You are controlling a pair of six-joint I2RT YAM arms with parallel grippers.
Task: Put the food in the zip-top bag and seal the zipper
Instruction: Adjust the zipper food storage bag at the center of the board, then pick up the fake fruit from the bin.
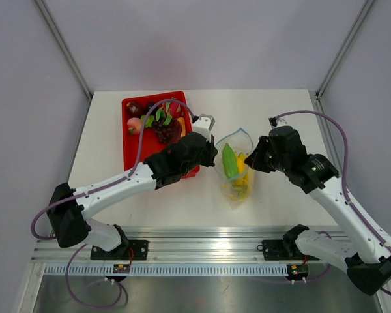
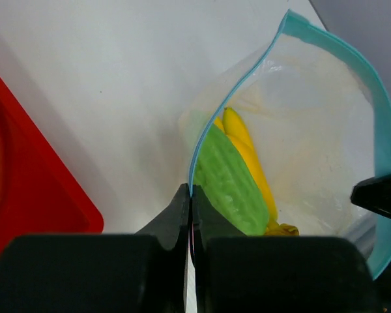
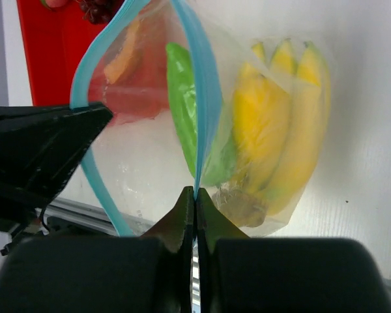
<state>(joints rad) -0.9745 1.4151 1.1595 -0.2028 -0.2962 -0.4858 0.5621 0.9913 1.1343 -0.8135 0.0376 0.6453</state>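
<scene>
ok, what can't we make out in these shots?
1. Top view: the left arm covers part of the tray, so the fruit there can't be counted.
2. Top view: the fingertips of the left gripper and right gripper show at the bag's rim, but small. The pinch on the bag shows clearly only in the wrist views.
3. Right wrist view: the blurred piece under the bananas can't be identified.

I see the whole bench (image 1: 280, 117) from high above its near edge. Both wrist cameras sit close, looking from opposite sides into the zip-top bag (image 2: 313, 137), which all views share.
</scene>
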